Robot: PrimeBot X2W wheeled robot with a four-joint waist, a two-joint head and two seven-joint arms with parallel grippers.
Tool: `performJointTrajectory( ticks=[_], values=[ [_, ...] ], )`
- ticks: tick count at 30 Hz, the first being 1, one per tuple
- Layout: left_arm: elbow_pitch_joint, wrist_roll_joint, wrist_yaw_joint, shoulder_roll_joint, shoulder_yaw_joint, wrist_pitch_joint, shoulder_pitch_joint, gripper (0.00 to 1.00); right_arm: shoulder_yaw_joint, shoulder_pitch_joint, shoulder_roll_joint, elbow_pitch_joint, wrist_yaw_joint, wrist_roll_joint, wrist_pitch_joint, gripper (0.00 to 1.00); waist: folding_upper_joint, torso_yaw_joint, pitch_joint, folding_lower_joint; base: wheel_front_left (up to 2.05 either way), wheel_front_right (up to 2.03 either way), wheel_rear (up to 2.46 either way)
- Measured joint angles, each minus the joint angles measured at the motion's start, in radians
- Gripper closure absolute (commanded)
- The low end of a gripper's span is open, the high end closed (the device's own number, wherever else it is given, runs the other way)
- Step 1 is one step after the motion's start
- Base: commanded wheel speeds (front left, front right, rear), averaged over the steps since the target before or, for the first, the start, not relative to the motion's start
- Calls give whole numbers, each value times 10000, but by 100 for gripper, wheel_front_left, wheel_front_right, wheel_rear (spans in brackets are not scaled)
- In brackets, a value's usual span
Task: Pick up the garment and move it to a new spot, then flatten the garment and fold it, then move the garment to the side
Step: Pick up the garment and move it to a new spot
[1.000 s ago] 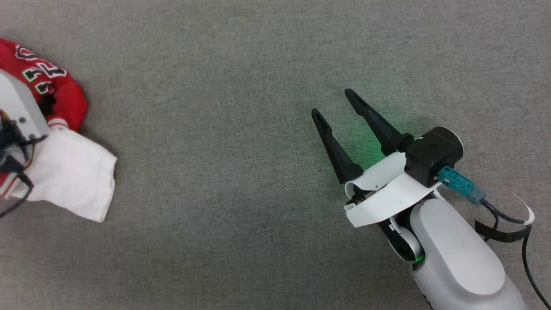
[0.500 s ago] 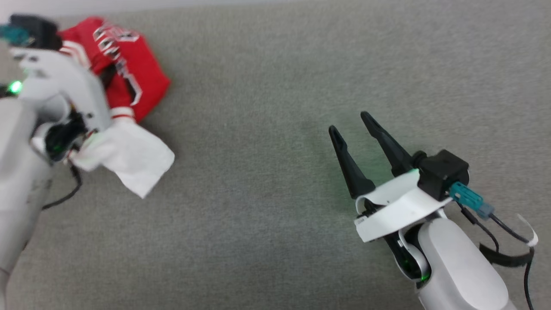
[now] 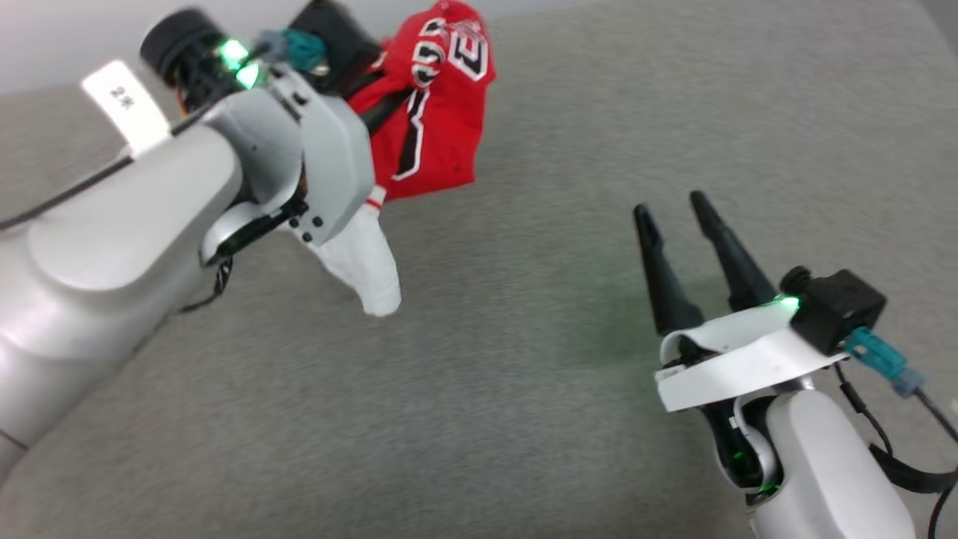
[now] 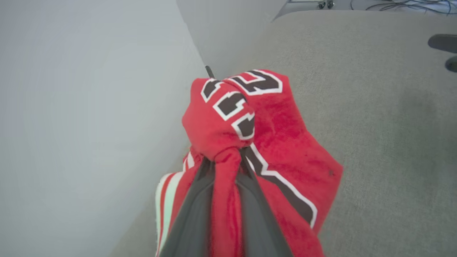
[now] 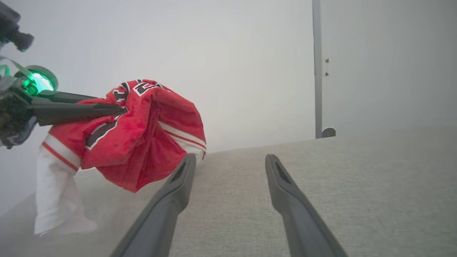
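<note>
The garment (image 3: 441,127), a red jersey with black white-edged lettering, hangs bunched from my left gripper (image 4: 225,157), which is shut on a fold of its red cloth. In the right wrist view the left gripper (image 5: 119,107) reaches in from the left, and the garment (image 5: 142,142) droops below it above the grey surface. One white sleeve (image 3: 367,262) dangles lowest, close to the surface. My right gripper (image 3: 672,206) stands open and holds nothing, low over the surface to the right of the garment. Its fingers (image 5: 171,200) point past the hanging cloth.
The grey fabric-covered table (image 3: 524,389) spreads under both arms. Its far edge meets a pale wall (image 5: 250,53) with a vertical grey strip (image 5: 317,67). A dark chair base (image 4: 442,43) and cables lie beyond the table.
The head camera has swung, shifting the whole picture. My left arm has raised the garment off the surface, so the sleeve now hangs free. The right gripper stays open.
</note>
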Motion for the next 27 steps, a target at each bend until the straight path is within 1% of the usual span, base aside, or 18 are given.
performJointTrajectory(
  ticks=[2, 4, 7, 8, 10, 13, 15, 19, 22, 27],
  values=[
    [-245, 497, 0, -40, -190, -73, -268, 100, -213, 35, 23, -94, 0, 48, 0, 0, 0, -325, 67, 0, 0, 0, 0],
    [-679, 884, 2, -213, -207, -94, -302, 100, -468, 150, 40, -213, 0, 123, 0, 0, 0, -640, 144, 0, 0, 0, 0],
    [-1914, 2393, -2, -470, -249, 510, 419, 100, -679, 226, 44, -314, 0, 320, 0, 0, 0, -1076, 277, 0, 0, 0, 0],
    [-2408, 2951, -2, -470, -267, 761, 762, 100, -685, 227, 42, -349, 0, 433, -2, 0, 0, -1208, 324, 0, 0, 0, 0],
    [-3185, 3766, -2, -194, -270, 1218, 1392, 100, -652, 227, 52, -385, 0, 600, 0, 0, 0, -1467, 421, 0, 0, 0, 0],
    [-3933, 4566, -2, 351, -263, 1668, 2102, 100, -616, 228, 56, -414, 0, 788, 0, 0, 0, -1807, 574, 0, 0, 0, 0],
    [-4240, 4800, -2, 606, -272, 1824, 2382, 100, -600, 228, 54, -439, 0, 907, 0, 0, 0, -1987, 678, 0, 0, 0, 0],
    [-4399, 4899, -2, 947, -257, 2010, 2535, 100, -546, 225, 56, -506, 0, 1070, 0, 0, 0, -2183, 925, 0, 0, 0, 0],
    [-4257, 4585, 0, 968, -255, 2263, 2550, 100, -497, 218, 58, -539, 0, 1135, 0, 0, 0, -2239, 1101, 0, 0, 0, 0],
    [-4148, 3894, 0, 965, -226, 3076, 2545, 100, -449, 105, 59, -619, 0, 1312, 0, 0, 0, -2285, 1368, 0, 0, 0, 0]
  ],
)
